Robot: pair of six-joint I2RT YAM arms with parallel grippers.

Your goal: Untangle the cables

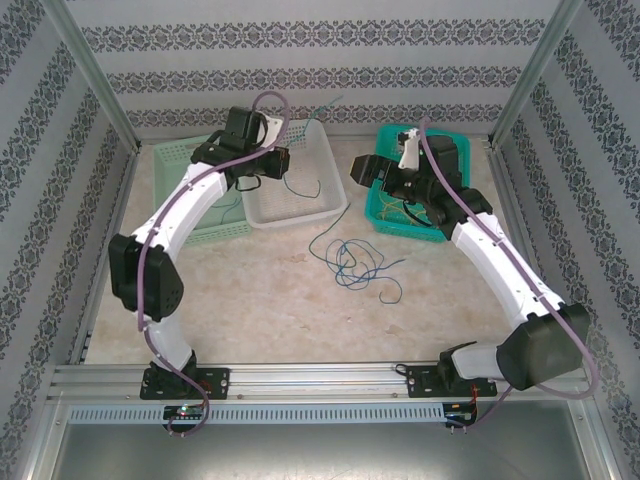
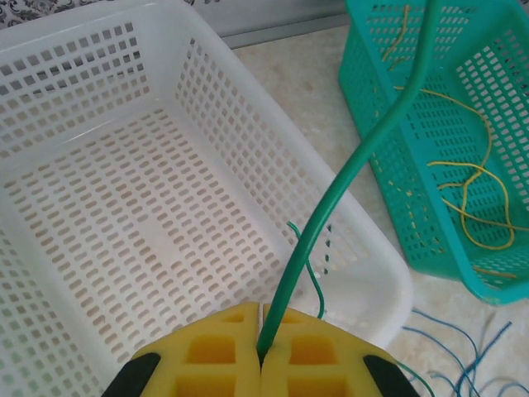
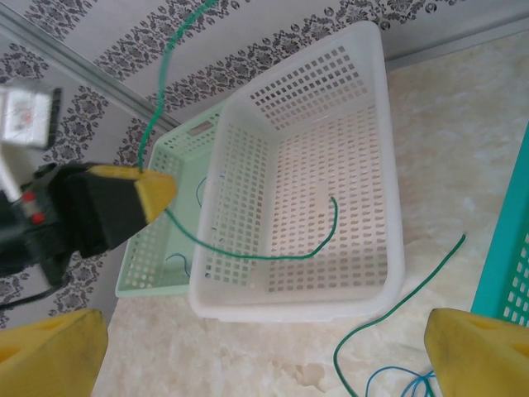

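aloft, left pincer (image 2: 261, 351) pinches green cable (image 2: 364, 157); right pincer (image 3: 264, 356) spread wide

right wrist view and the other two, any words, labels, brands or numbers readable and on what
No text can be read.
White patch on the left arm, seen from the right wrist: too blurred to read.
White basket, teal basket, light green basket: no print visible.

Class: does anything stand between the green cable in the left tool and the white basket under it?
Nothing visible does. The left tool, shut on the green cable, hangs above the open white basket.
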